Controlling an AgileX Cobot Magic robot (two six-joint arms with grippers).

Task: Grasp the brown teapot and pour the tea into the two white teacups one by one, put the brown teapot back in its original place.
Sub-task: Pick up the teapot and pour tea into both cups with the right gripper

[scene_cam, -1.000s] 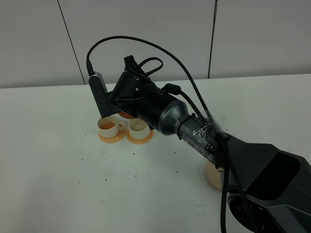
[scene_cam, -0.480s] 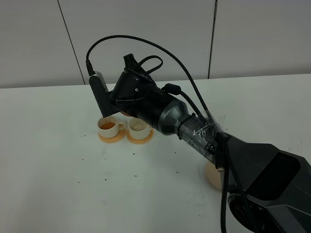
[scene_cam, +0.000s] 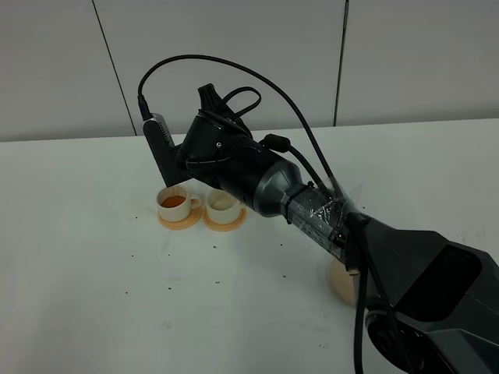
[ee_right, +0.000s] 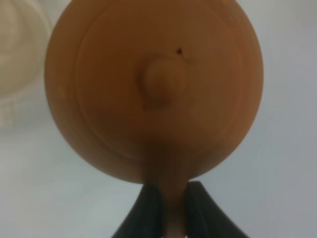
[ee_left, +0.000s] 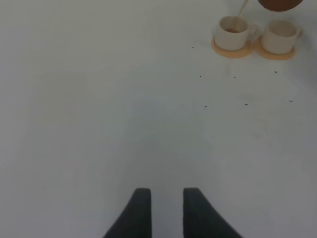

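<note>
Brown teapot (ee_right: 153, 89), handle clenched in right fingers (ee_right: 148, 208), tips over filled cup (scene_cam: 172, 201); empty cup (scene_cam: 222, 203) sits just beside it, rightward.

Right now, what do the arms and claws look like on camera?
The right arm is glossy black to dark grey, with a rounded casing, a band of clear wrap and black cables looping over it. Both the right claw and left claw have dark, tapered fingers.
</note>
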